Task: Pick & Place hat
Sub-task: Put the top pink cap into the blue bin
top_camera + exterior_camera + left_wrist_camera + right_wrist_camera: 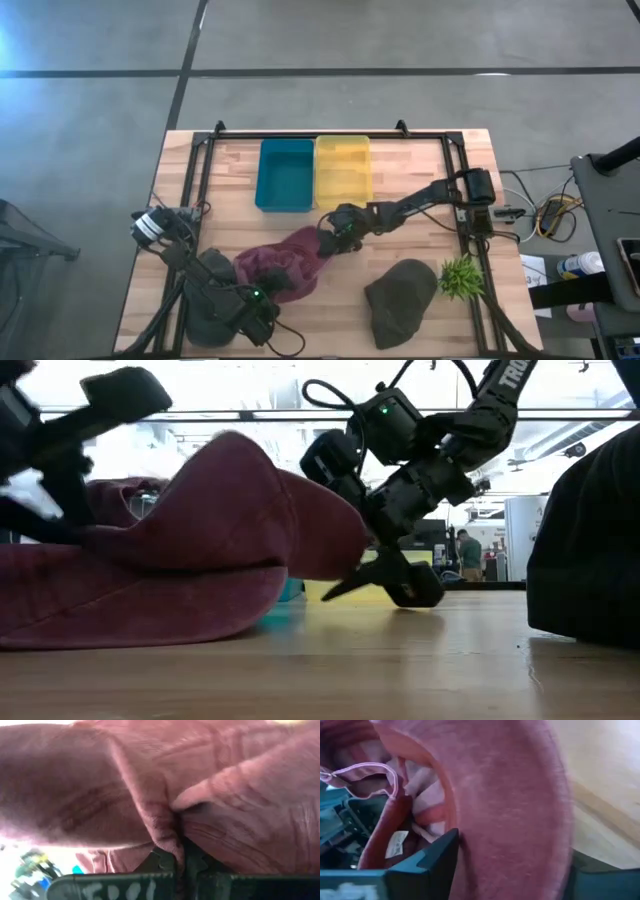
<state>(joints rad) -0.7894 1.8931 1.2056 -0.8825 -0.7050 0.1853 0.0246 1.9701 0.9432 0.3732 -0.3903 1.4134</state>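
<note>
Maroon hat [285, 262]: lies on the tabletop [420, 160] a little toward 7 o'clock of its middle, in the high view. Its brim reaches up toward 1 o'clock, where I meet it. In the low view it is a soft heap with the brim lifted off the wood.

My right end effector [333, 232]: at the hat's 1 o'clock edge. My arm comes in from 3 o'clock. In my right wrist view the maroon brim [510, 810] runs between my two dark fingers [427, 862], one on each side of it. My fingers stand part-way apart around the brim. I cannot tell whether they press it.

My left end effector [177, 865]: low at 7 o'clock of the tabletop, at the hat's near edge. It is pinched tight on a fold of the maroon cloth, which fills my left wrist view.

Blue bin [285, 174]: at 12 o'clock, well apart from the hat.

Yellow bin [343, 170]: touching the blue bin on its 3 o'clock side.

Dark green hat [400, 298]: at 5 o'clock of the tabletop, apart from the maroon hat.

Green plant [460, 276]: just beside the dark green hat, on its 2 o'clock side.

Another dark hat [207, 300]: at 7 o'clock, under my left arm.
</note>
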